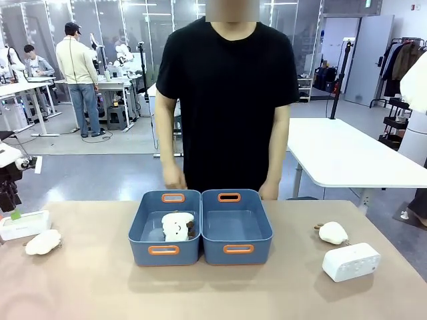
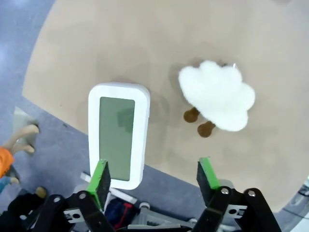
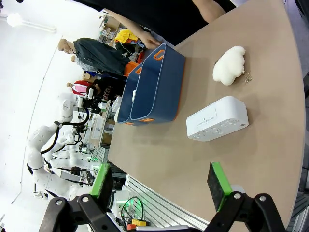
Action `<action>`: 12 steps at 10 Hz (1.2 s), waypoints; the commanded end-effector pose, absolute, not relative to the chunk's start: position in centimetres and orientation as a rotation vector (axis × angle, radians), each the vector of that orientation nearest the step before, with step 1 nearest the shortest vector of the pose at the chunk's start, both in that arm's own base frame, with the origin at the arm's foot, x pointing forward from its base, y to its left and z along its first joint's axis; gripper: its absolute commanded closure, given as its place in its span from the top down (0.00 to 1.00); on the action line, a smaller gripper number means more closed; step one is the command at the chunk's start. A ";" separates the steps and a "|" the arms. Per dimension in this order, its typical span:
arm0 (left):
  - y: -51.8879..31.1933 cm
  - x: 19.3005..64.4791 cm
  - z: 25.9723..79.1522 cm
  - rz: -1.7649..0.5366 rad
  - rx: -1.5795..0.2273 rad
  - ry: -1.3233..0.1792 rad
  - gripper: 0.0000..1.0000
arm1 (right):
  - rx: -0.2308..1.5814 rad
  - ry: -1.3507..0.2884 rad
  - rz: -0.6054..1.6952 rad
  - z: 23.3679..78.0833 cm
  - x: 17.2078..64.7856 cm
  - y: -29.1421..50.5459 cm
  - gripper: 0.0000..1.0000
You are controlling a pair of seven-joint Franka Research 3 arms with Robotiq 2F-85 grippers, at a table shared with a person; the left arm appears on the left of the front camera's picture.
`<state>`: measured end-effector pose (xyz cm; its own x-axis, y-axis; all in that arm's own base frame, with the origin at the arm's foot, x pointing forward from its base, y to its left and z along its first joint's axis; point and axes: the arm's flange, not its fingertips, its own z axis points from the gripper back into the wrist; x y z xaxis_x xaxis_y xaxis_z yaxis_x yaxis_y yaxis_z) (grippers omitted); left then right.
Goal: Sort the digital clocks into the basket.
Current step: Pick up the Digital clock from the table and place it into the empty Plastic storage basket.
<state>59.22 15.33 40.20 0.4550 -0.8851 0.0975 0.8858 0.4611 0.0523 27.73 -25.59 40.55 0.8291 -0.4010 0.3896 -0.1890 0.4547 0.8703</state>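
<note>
One white digital clock [image 2: 118, 135] lies face up at the table's edge, its grey-green face showing. My left gripper [image 2: 154, 176] hangs open above it, the left fingertip [image 2: 100, 176] over the clock's near end and nothing between the fingers. From the front, this clock [image 1: 23, 225] sits at the far left under the left gripper [image 1: 10, 208]. A second clock [image 1: 351, 261] lies at the front right. My right gripper [image 3: 161, 181] is open above the table, well short of that clock [image 3: 217, 118]. Two blue-grey baskets stand side by side mid-table: the left one [image 1: 143, 223] holds a plush, the right one [image 1: 262, 223] is empty.
A cream plush [image 1: 43, 242] lies beside the left clock, and another [image 1: 332, 233] lies behind the right clock. The person stands at the far side with both hands [image 1: 175, 179] just behind the baskets. Bare tabletop stretches in front of the baskets.
</note>
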 end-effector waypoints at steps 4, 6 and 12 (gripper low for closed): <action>16.6 60.3 37.6 -1.105 0.051 -0.160 1.00 | 1.117 -0.619 -0.132 40.7 27.6 -25.6 1.00; 17.0 59.6 38.1 -1.206 0.032 -0.128 1.00 | 1.117 -0.619 -0.132 40.7 27.6 -25.6 1.00; 18.1 62.2 34.7 -1.218 0.000 -0.192 1.00 | 1.117 -0.619 -0.132 40.7 27.6 -25.6 1.00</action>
<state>61.18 17.72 34.81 0.3641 -0.9236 0.1204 0.9254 0.3733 0.0651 27.72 -25.59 40.55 0.8290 -0.4011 0.3896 -0.1890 0.4547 0.8704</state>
